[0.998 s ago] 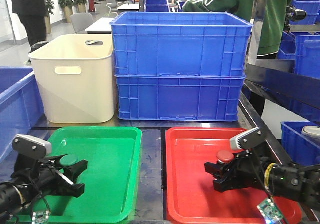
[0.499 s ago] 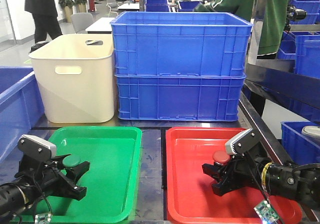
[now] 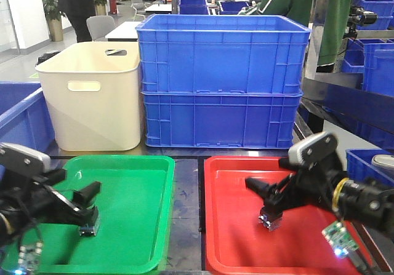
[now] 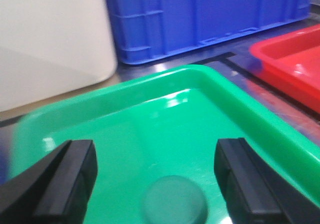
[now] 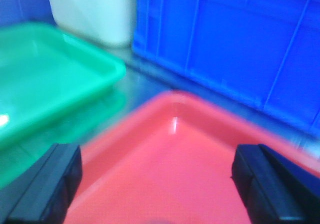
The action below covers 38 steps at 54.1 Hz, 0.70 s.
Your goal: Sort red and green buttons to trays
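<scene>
Left claw [image 4: 155,176] gapes wide and grips nothing, and the green button [image 4: 174,206] lies free on the floor of the green tray [image 4: 240,98], just below and between my fingers. My right claw [image 5: 150,189] is spread just as wide and equally bare above the red tray [image 5: 170,96]. I judge the danger to be a careless pull-away: with the button so near my left fingers, a sideways sweep could clip its domed cap and roll it toward the rim. Only the left wrist view shows that cap. The right wrist view is too blurred to find the red button, while the front view offers a small dark lump [image 3: 269,221] under my right fingertips, which may be it.
</scene>
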### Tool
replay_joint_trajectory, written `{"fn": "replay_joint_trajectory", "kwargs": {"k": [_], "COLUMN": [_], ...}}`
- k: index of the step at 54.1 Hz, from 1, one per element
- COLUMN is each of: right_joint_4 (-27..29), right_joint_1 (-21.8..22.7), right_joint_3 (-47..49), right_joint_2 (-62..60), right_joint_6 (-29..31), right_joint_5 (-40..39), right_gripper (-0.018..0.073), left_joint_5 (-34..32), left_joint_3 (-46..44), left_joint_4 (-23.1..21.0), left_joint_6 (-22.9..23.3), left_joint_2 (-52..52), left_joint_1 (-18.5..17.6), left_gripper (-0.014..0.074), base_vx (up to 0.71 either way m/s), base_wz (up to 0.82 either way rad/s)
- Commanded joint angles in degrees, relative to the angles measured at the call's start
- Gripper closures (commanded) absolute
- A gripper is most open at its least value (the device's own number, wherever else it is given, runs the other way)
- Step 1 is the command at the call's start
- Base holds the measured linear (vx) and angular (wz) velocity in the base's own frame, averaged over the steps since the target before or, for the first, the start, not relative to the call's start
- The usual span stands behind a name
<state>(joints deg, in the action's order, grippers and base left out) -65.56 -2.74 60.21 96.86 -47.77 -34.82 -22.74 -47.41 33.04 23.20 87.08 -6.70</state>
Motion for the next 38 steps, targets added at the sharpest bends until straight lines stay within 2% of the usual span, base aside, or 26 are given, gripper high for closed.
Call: {"fn": "replay_joint_trajectory", "kwargs": {"k": [1,4,6,10,13,17,20,24,32,38], "right_joint_4": [-1.8,-5.1,-8.6,-16.5,-23.3,-29.5,-33.0,-34.6,-34.6,-34.6], "right_joint_1": [0.1,0.1,0.1,0.1,0.1,0.1,0.1,0.1,0.1,0.1], "right_joint_3": [1.8,1.5,1.1,-0.6,-2.5,-5.7,-8.7,-12.7,-17.6,-19.4], "right_joint_2": [-6.9,-9.6,-11.7,-15.6,-18.9,-22.9,-26.8,-31.1,-38.0,-40.9], "right_joint_6": [-4.1,-9.2,-14.3,-22.9,-29.4,-35.0,-40.1,-43.9,-42.6,-42.6], "right_joint_5": [-2.3,-1.7,-1.1,-1.0,-1.0,-0.8,0.7,3.5,7.9,8.5], "right_gripper": [-0.0064,-0.0013,0.0034,0.0200,0.0346,0.0569,0.0573,0.0571,0.0570,0.0570], "left_joint_5": [3.0,6.4,8.4,10.8,11.5,11.5,11.6,11.5,11.7,11.8], "left_joint_3": [-1.4,-0.5,0.7,3.9,7.0,12.1,16.0,20.4,27.0,29.8], "left_joint_4": [-1.8,-1.4,-1.4,-1.4,-1.4,-1.4,-1.5,-1.5,-1.5,-1.5], "left_joint_6": [1.3,2.2,2.7,5.2,7.2,8.2,8.2,8.2,8.0,8.0], "left_joint_2": [-7.2,-11.1,-13.7,-18.9,-23.0,-28.8,-34.2,-40.1,-51.6,-57.7], "left_joint_1": [-0.2,-0.2,-0.2,-0.2,-0.2,-0.2,-0.2,-0.2,-0.2,-0.2], "left_gripper": [0.0045,0.0119,0.0210,0.0447,0.0593,0.0605,0.0605,0.0603,0.0603,0.0603], "base_vx": [0.00,0.00,0.00,0.00,0.00,0.00,0.00,0.00,0.00,0.00], "base_wz": [0.00,0.00,0.00,0.00,0.00,0.00,0.00,0.00,0.00,0.00]}}
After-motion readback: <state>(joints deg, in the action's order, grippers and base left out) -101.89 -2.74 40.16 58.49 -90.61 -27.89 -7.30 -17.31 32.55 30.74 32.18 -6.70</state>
